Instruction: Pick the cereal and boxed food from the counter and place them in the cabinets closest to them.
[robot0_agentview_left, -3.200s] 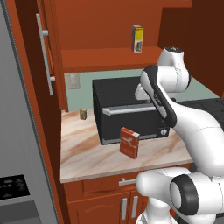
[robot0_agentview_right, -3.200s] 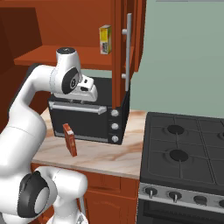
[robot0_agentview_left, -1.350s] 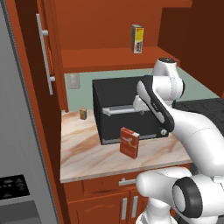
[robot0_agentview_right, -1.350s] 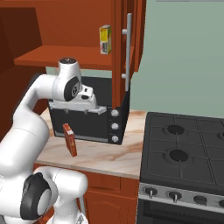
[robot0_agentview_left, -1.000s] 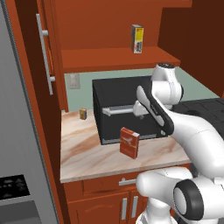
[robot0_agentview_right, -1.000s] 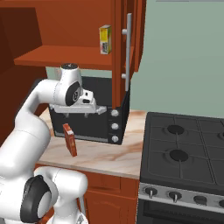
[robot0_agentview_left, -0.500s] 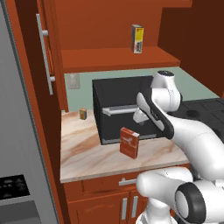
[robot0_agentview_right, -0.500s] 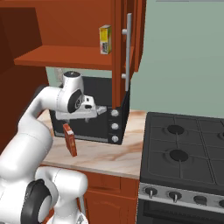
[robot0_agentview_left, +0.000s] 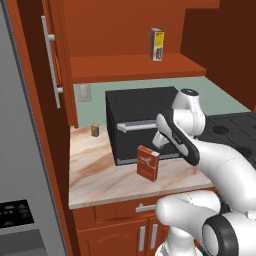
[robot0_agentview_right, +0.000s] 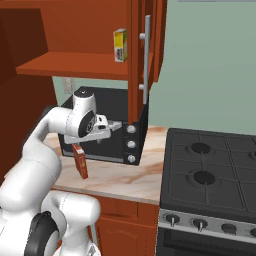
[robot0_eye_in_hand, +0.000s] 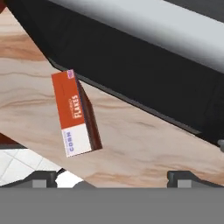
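Observation:
The cereal (robot0_agentview_left: 148, 163) (robot0_agentview_right: 80, 161) is a red-orange corn flakes box standing upright on the counter in front of the black oven. In the hand view the cereal (robot0_eye_in_hand: 76, 114) lies left of centre, above the left fingertip (robot0_eye_in_hand: 43, 177). My gripper (robot0_agentview_right: 111, 128) (robot0_eye_in_hand: 113, 179) hangs open and empty in front of the oven door, a little above and beside the box, not touching it. The boxed food (robot0_agentview_left: 157, 44) (robot0_agentview_right: 119, 45), a small box, stands on the counter left of the oven; a yellow carton stands on the shelf of the open cabinets (robot0_agentview_left: 125, 67) (robot0_agentview_right: 70, 67).
A black countertop oven (robot0_agentview_left: 140, 120) (robot0_agentview_right: 102, 142) fills the back of the marble counter (robot0_agentview_left: 105, 180). A small box (robot0_agentview_left: 94, 130) stands at the back left. The open cabinet door (robot0_agentview_right: 142, 50) hangs over the oven's right end. A stove (robot0_agentview_right: 210, 170) lies to the right, a fridge (robot0_agentview_left: 20, 150) to the left.
The arm has come down from about the oven's top to the front of the oven, bringing the hand closer to the cereal. The gripper stays open. The boxes have not moved.

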